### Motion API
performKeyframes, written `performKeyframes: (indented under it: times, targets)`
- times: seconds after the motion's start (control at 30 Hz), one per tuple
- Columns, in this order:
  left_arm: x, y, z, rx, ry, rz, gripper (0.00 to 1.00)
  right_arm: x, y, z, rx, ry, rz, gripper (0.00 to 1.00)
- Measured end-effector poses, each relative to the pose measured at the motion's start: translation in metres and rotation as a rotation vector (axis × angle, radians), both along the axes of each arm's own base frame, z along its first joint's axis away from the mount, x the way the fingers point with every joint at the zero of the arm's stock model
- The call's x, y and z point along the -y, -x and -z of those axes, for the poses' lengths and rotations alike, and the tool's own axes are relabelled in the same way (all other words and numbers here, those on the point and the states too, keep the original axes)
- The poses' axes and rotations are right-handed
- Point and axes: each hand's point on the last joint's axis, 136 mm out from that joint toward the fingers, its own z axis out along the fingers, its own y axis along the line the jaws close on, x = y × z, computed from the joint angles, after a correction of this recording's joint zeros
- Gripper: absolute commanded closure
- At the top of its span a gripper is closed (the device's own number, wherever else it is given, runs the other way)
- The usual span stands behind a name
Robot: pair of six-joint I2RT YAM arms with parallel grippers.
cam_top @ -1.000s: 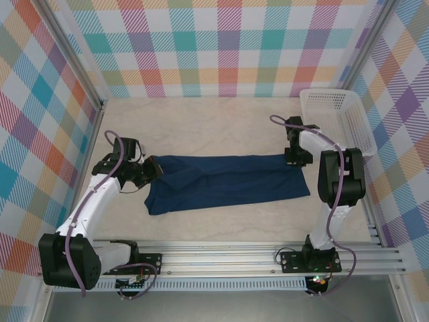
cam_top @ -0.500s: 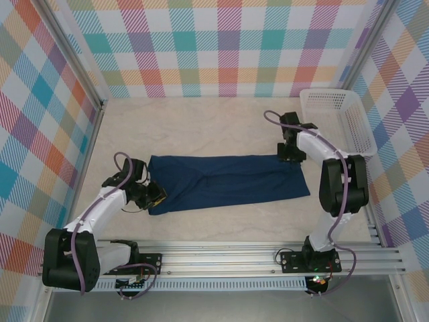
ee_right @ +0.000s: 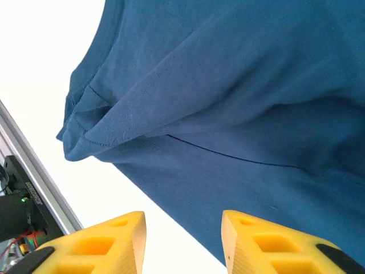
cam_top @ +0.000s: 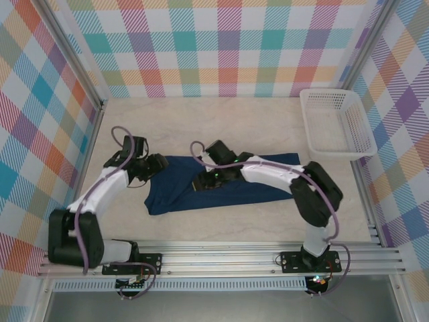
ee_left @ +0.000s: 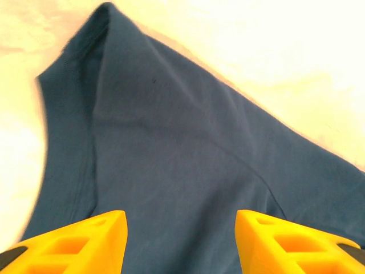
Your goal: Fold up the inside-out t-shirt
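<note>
the left claw (ee_left: 181, 221) and right claw (ee_right: 182, 224) hover half-open and empty over the shirt (cam_top: 175, 185), so a shallow pinch could catch one layer and drag the fold askew.

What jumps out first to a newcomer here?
The navy t-shirt lies as a long crumpled band across the middle of the table. The right arm stretches leftward over it, right gripper open above its left half, while the left gripper, open too, sits at its left end. A white basket stands in the far right corner.
</note>
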Motion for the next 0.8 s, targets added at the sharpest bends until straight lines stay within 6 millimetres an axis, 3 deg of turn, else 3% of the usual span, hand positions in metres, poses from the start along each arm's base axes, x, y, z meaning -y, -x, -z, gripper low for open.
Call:
performKeyframes:
  times: [0.17, 0.33, 0.8]
  targets:
    - [0.008, -0.036, 0.034, -0.036, 0.013, 0.007, 0.48, -0.022, -0.014, 0.023, -0.084, 0.001, 0.063, 0.65]
    - [0.015, -0.06, 0.047, -0.028, 0.034, 0.017, 0.49, -0.032, -0.023, 0.032, -0.122, 0.004, 0.102, 0.63]
    - [0.015, -0.063, 0.06, -0.043, 0.031, 0.017, 0.49, -0.028, -0.018, 0.049, -0.167, 0.067, 0.147, 0.62]
